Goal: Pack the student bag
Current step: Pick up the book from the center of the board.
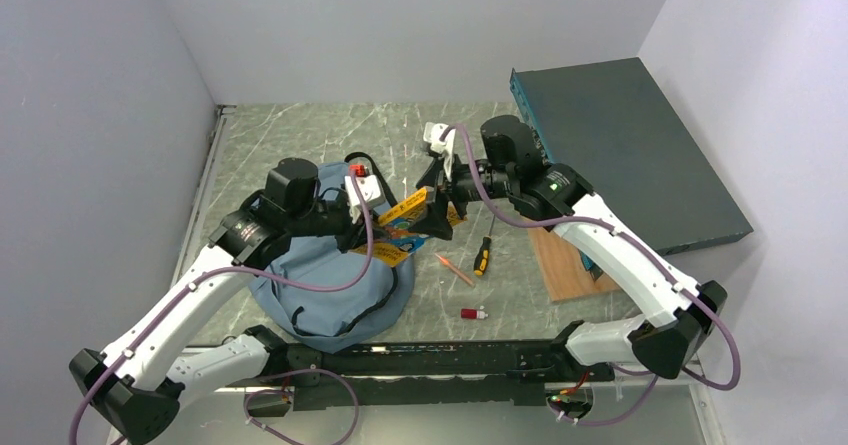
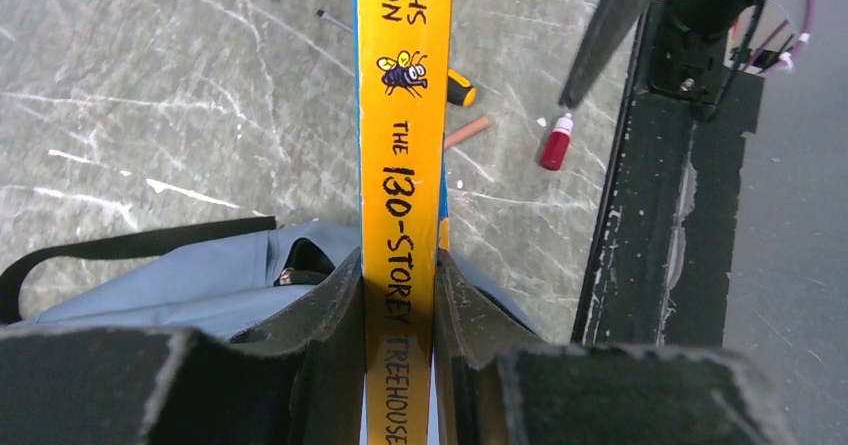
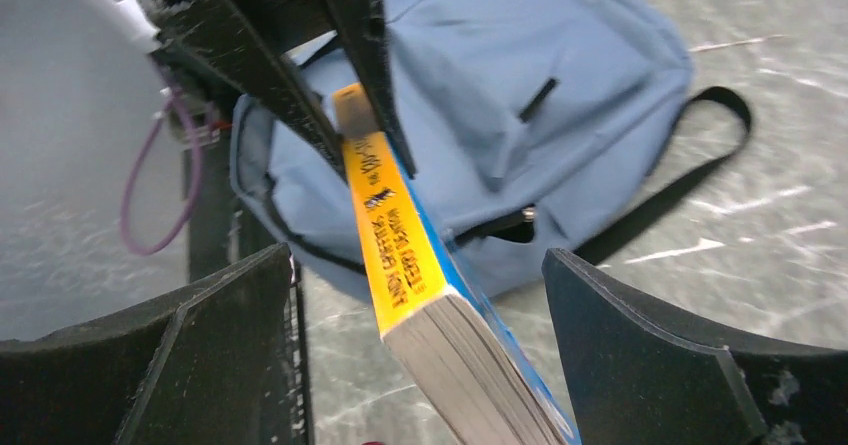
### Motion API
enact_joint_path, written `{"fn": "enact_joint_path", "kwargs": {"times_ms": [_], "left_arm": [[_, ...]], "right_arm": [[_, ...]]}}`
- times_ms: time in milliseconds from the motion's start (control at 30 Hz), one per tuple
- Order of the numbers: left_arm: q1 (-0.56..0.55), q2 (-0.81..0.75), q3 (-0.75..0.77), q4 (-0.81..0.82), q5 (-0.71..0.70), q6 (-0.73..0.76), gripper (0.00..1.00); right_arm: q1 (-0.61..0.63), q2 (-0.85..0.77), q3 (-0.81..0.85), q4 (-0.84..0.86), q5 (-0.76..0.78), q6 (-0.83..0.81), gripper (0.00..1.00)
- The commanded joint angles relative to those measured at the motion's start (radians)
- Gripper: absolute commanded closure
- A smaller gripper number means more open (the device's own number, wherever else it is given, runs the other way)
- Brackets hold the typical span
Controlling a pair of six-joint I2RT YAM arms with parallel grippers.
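From the top view I get soft, even light from overhead. The pale walls bounce it around, and the shadows on the table are faint, with no glare. In the left wrist view the lettering on the book reads sharp, while the top edge goes blurry. The right wrist view is smeared: the bag looks soft, the upper left washes out pale, and the near fingers are black with little detail.

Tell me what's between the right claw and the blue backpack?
A yellow book, pinched by the left gripper; the right wrist view shows it.
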Motion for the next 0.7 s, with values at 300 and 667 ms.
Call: {"fn": "enact_joint_path", "kwargs": {"times_ms": [300, 667], "left_arm": [[-0.007, -0.037, 0.015, 0.087, 0.1, 0.044, 1.0], [-0.008, -0.102, -0.033, 0.194, -0.057, -0.026, 0.93]], "right_arm": [[0.0, 0.036, -0.024, -0.093, -0.286, -0.066, 0.35], [0.0, 0.056, -0.043, -0.02, -0.142, -0.004, 1.0]]}}
